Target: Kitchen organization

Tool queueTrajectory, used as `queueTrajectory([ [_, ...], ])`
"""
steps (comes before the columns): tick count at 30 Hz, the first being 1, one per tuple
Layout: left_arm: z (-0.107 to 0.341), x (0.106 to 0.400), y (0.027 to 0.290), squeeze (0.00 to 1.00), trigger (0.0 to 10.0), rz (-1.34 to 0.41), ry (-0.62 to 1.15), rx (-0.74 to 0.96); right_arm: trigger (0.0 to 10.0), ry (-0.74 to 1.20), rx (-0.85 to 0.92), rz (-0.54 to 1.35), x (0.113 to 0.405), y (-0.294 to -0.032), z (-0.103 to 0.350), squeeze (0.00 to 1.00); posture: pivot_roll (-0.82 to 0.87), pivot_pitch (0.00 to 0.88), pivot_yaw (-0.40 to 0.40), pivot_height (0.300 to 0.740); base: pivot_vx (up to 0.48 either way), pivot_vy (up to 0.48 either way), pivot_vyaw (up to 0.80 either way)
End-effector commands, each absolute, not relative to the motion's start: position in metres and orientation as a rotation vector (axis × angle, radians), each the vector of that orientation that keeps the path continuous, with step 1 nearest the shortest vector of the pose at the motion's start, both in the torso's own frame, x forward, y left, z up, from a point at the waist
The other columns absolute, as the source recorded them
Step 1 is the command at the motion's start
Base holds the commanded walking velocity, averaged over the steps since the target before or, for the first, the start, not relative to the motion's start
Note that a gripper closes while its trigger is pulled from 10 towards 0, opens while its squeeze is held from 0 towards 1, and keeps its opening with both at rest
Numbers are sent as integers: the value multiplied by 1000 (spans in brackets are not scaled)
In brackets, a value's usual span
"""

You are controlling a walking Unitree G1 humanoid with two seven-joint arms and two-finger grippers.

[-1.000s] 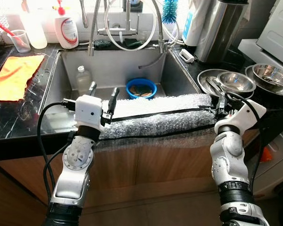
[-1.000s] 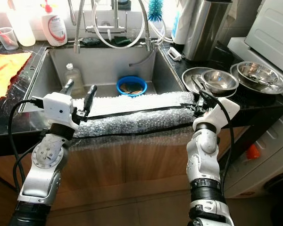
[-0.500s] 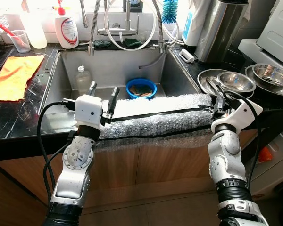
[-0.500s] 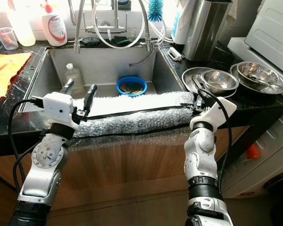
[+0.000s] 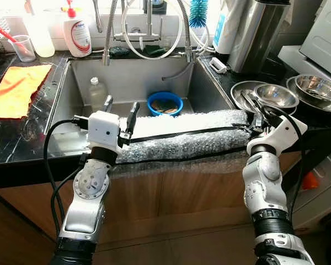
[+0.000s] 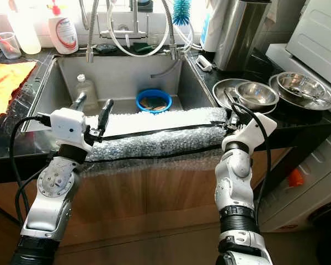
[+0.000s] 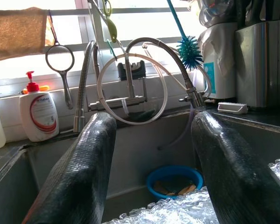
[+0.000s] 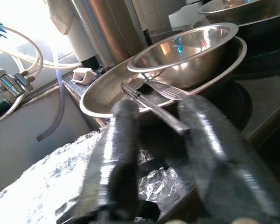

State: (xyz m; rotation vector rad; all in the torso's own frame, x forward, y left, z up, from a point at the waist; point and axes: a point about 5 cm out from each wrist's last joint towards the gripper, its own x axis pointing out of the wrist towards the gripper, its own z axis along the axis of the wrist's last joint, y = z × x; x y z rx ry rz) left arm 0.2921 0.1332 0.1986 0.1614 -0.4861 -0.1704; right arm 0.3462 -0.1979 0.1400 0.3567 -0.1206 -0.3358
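Observation:
A long roll of bubble wrap with black bands lies across the front edge of the steel sink. My left gripper stands at the roll's left end, fingers open and pointing up, nothing between them; in the left wrist view the left gripper hangs just above the wrap. My right gripper is at the roll's right end, and the right wrist view shows the right gripper open, with crumpled wrap below its fingers.
A blue bowl and a plastic bottle sit in the sink. Stacked steel bowls with utensils stand on the counter right of it, another bowl further right. An orange cloth lies on the left counter. The faucet hoses hang behind.
My right arm has shifted slightly left, toward the roll's right end. The left arm and the roll have stayed where they were.

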Motion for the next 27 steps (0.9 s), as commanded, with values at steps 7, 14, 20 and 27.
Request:
queueTrajectory([
  [7,199,294,132,0,10000,-182,-478,161,10000,-129,373,-342,349,-197,143,0,48,0,-67,740,0,0,0],
  [14,200,293,132,0,10000,-183,-479,162,8824,-123,370,-337,349,-197,142,0,49,0,-67,740,0,0,0],
  [20,200,294,132,0,10000,-183,-479,164,0,-134,377,-332,349,-196,143,0,49,0,-66,740,0,0,0],
  [27,200,294,131,0,10000,-183,-480,163,0,-130,375,-329,350,-195,143,0,49,0,-67,740,0,0,0],
])
